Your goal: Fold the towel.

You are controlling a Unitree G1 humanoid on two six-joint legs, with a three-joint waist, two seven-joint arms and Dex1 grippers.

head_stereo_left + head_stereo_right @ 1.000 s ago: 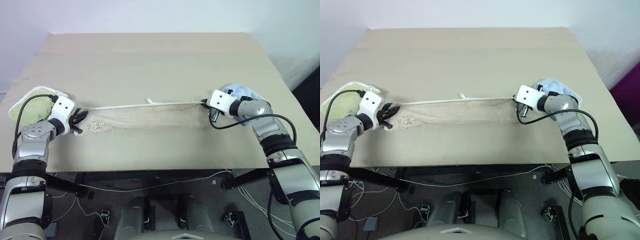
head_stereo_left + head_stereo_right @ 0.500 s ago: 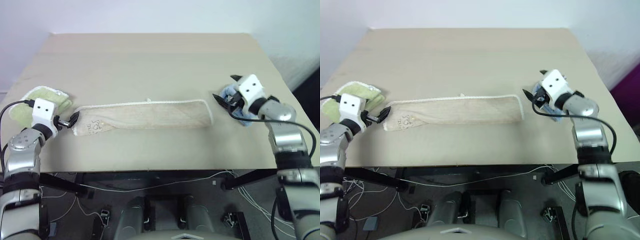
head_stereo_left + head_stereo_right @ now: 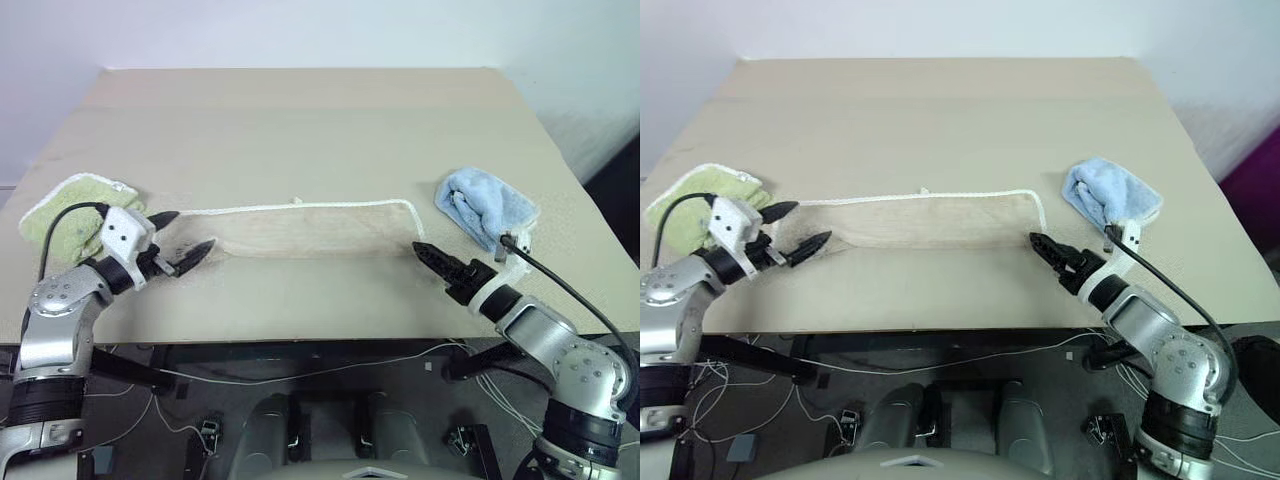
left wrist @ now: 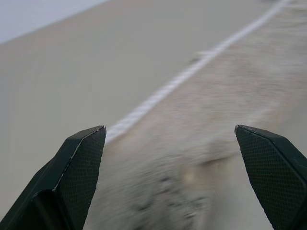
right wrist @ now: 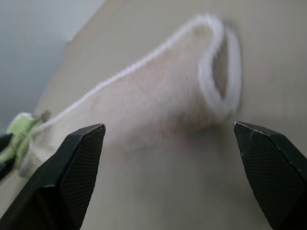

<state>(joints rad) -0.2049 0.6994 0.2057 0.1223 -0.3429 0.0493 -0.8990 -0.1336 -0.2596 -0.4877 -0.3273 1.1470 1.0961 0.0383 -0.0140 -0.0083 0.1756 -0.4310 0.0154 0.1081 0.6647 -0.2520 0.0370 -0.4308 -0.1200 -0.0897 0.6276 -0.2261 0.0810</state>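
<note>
The towel [image 3: 300,230] is a beige cloth lying flat on the table [image 3: 300,120] as a long narrow strip, with a white corded trim [image 3: 250,210] along its far edge and around its right end. A small white loop [image 3: 297,201] sticks out at the middle of the trim. My left gripper [image 3: 190,230] is open over the towel's left end, holding nothing; the left wrist view shows cloth and trim [image 4: 163,88] between its fingers [image 4: 81,177]. My right gripper [image 3: 1040,245] is open and empty just off the near right corner, facing the rounded end [image 5: 216,81].
A folded light green towel [image 3: 65,205] lies at the table's left edge, right behind my left gripper. A folded light blue towel [image 3: 485,205] lies right of the beige towel's end. The near table edge [image 3: 300,335] runs close under both arms.
Both grippers opened and let go of the towel's ends, so the taut strip settled flat. Both hands then moved outward off the ends; the left then rose back over the towel's left end, while the right came toward the near edge and its wrist rolled over.
</note>
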